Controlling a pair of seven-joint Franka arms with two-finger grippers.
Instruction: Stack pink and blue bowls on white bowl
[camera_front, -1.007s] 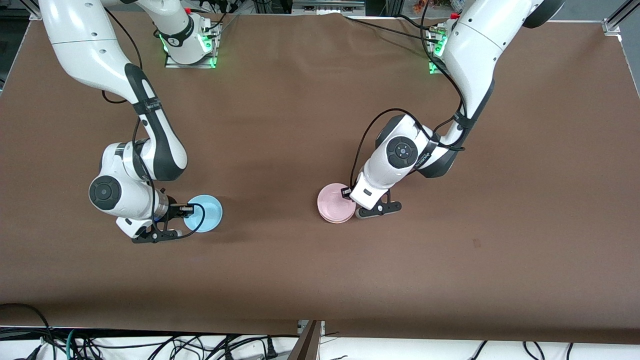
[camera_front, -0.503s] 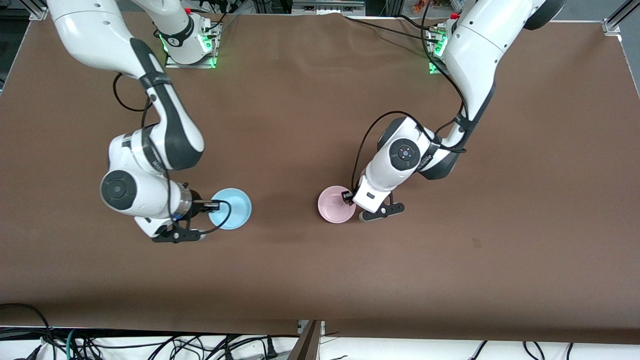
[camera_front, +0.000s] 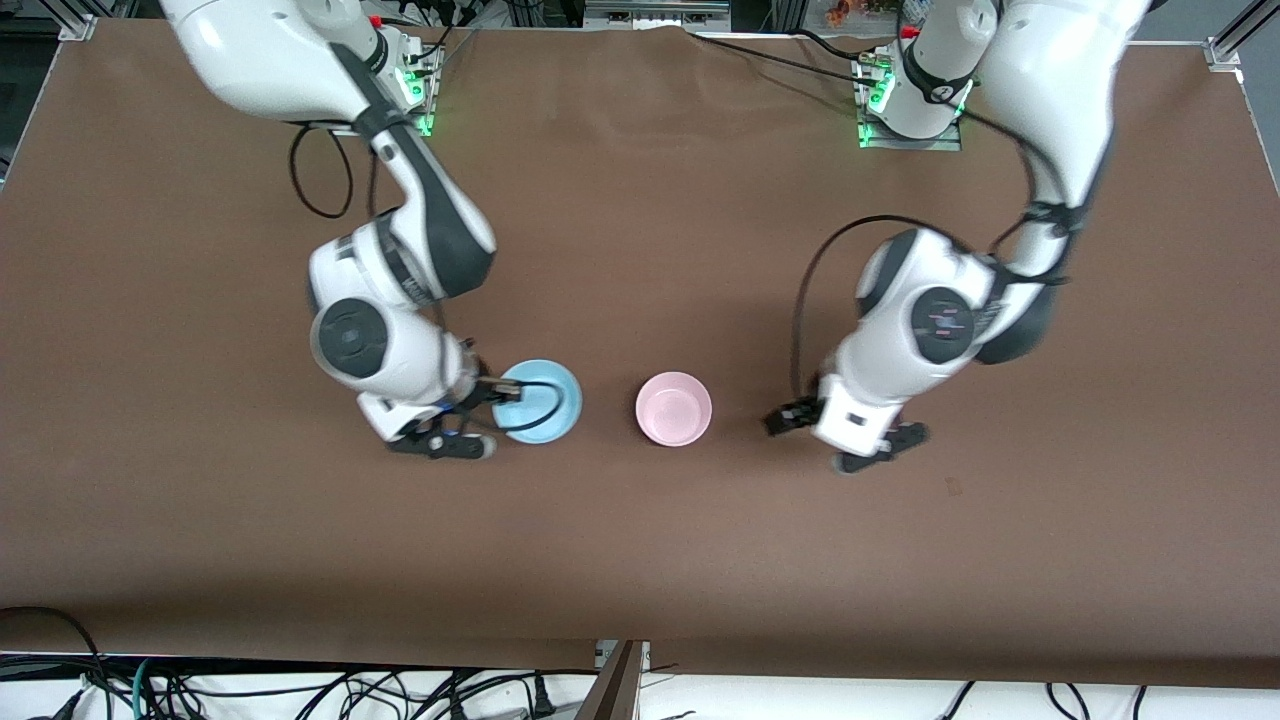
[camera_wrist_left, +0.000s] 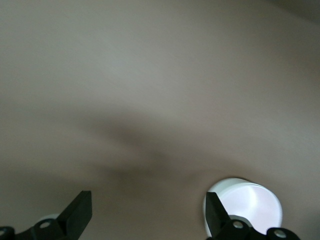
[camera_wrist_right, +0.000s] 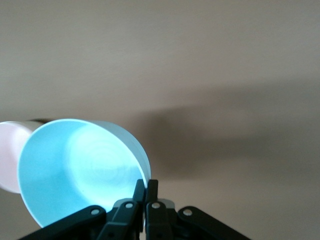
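The pink bowl (camera_front: 674, 408) sits upright on the table near the middle. The white bowl is hidden; I cannot make it out under the pink one. My right gripper (camera_front: 500, 392) is shut on the rim of the blue bowl (camera_front: 545, 405), which it holds just beside the pink bowl, toward the right arm's end. The right wrist view shows the fingers pinching the blue bowl's (camera_wrist_right: 75, 170) rim, with the pink bowl (camera_wrist_right: 7, 155) just past it. My left gripper (camera_front: 790, 418) is open and empty, off the pink bowl toward the left arm's end. The left gripper (camera_wrist_left: 147, 200) has that bowl (camera_wrist_left: 250, 205), washed out pale, past one finger.
Only the brown table cover (camera_front: 640, 560) surrounds the bowls. Cables run along the table's edge nearest the front camera, and the arm bases (camera_front: 905, 110) stand along the opposite edge.
My left gripper opened, let go of the pink bowl and drew away toward the left arm's end. My right arm carried the blue bowl across the table up to the pink bowl.
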